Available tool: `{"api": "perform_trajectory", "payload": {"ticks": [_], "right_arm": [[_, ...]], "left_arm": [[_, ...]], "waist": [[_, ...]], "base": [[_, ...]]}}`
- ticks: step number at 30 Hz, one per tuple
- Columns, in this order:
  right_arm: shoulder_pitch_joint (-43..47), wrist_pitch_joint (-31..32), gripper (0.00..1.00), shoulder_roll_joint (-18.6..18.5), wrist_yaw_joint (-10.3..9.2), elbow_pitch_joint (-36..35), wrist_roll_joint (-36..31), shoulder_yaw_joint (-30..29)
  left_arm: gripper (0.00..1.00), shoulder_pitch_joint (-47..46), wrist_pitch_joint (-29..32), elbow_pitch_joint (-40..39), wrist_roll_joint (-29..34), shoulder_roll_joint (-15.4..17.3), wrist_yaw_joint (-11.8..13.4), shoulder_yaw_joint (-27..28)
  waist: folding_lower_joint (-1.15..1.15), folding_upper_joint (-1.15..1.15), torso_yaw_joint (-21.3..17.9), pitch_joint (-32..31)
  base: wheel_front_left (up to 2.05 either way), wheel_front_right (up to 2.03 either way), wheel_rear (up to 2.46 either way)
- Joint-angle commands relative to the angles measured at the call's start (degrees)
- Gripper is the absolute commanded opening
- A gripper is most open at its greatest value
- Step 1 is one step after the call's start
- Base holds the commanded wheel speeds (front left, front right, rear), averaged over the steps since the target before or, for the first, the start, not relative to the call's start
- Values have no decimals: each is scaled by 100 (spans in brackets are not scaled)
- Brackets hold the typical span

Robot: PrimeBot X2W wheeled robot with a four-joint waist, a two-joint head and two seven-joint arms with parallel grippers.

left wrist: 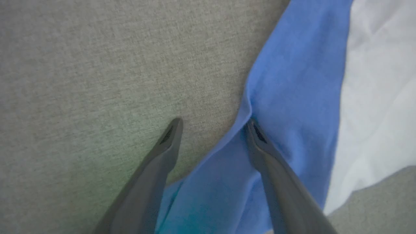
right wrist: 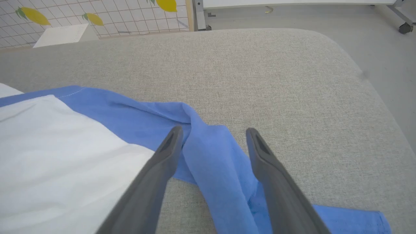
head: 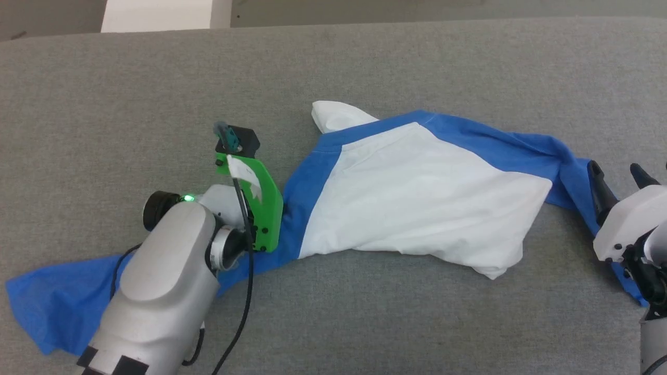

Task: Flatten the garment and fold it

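The garment (head: pixel 422 192) lies spread on the grey padded surface, white body in the middle and rumpled at its lower right. One blue sleeve (head: pixel 47 302) runs out to the lower left, and the other blue sleeve (head: pixel 526 148) trails to the right. My left arm's green wrist bracket (head: pixel 263 203) hangs over the left sleeve seam. The left gripper (left wrist: pixel 213 128) is open, one fingertip (left wrist: pixel 255 133) on the blue sleeve's edge (left wrist: pixel 286 97) and the other on bare surface. My right gripper (head: pixel 620 179) (right wrist: pixel 214 134) is open and straddles the twisted right sleeve (right wrist: pixel 217 152).
The grey padded surface (head: pixel 365 62) ends at a far edge with floor and a white panel (head: pixel 156 14) beyond. In the right wrist view its rounded corner (right wrist: pixel 360 65) drops to the floor, with a caster (right wrist: pixel 404 28) and a lemon-patterned tiled wall (right wrist: pixel 97 16) behind.
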Motion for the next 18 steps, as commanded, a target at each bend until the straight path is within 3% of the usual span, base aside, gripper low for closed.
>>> {"api": "perform_trajectory", "payload": {"ticks": [1, 6, 12, 18], "right_arm": [[-7, -64, 100, 19, -8, 3, 20, -20], [-52, -116, 100, 22, -8, 49, -26, -41], [-197, -148, 100, -97, -8, -23, -36, 154], [-575, 233, 100, -791, -8, -13, -4, 1110]], "left_arm": [[0, 37, 94, 103, -107, -41, -58, -61], [0, 95, -40, 40, -284, -132, -162, -19], [0, 335, -1005, -511, -531, -190, 131, 604], [0, 855, -1351, -1227, -587, -152, 303, 756]], "waist": [[0, 0, -17, 29], [0, 0, 75, 16], [0, 0, 103, -17], [0, 0, 202, 152]], "base": [[0, 0, 0], [0, 0, 0], [0, 0, 0], [0, 0, 0]]}}
